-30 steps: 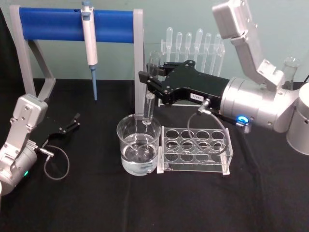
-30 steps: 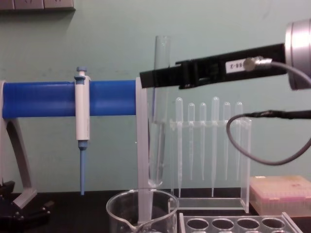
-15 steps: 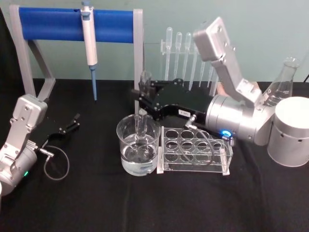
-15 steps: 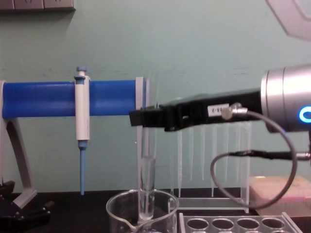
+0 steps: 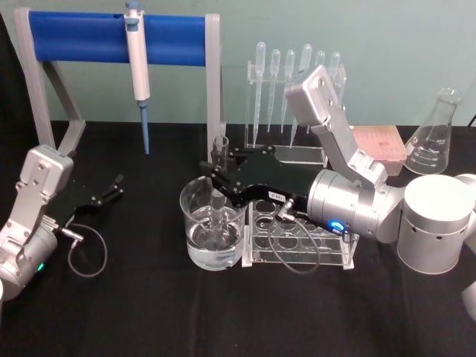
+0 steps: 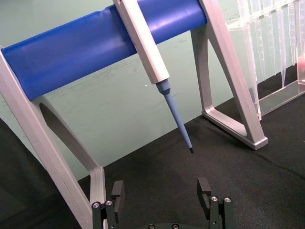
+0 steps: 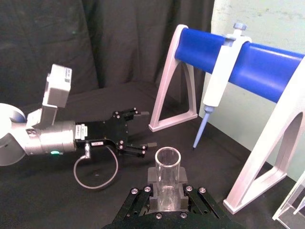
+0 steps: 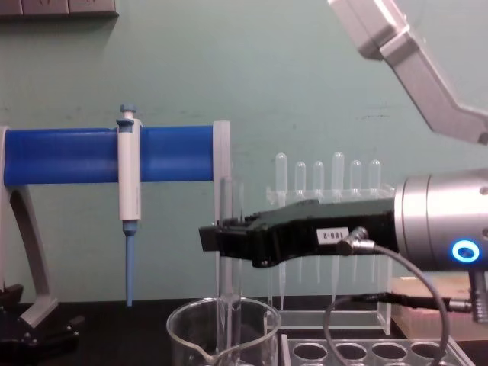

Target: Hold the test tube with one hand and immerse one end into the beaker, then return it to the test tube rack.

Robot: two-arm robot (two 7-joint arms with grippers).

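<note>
The test tube stands upright, and my right gripper is shut on its upper part. Its lower end reaches down inside the beaker, which holds clear liquid. In the chest view the test tube rises above the right gripper and drops into the beaker below. The right wrist view looks down on the test tube's open rim between the black fingers. My left gripper is held open above the table at the left, and its own view shows the left gripper with nothing between its fingers.
A blue-barred stand with a hanging micropipette stands at the back left. A clear tube rack sits right of the beaker. Behind are a pipette rack, a pink box and a flask.
My right arm has come down with the test tube, so its lower end went from just above the beaker's rim to deep inside. The left arm has stayed still.
</note>
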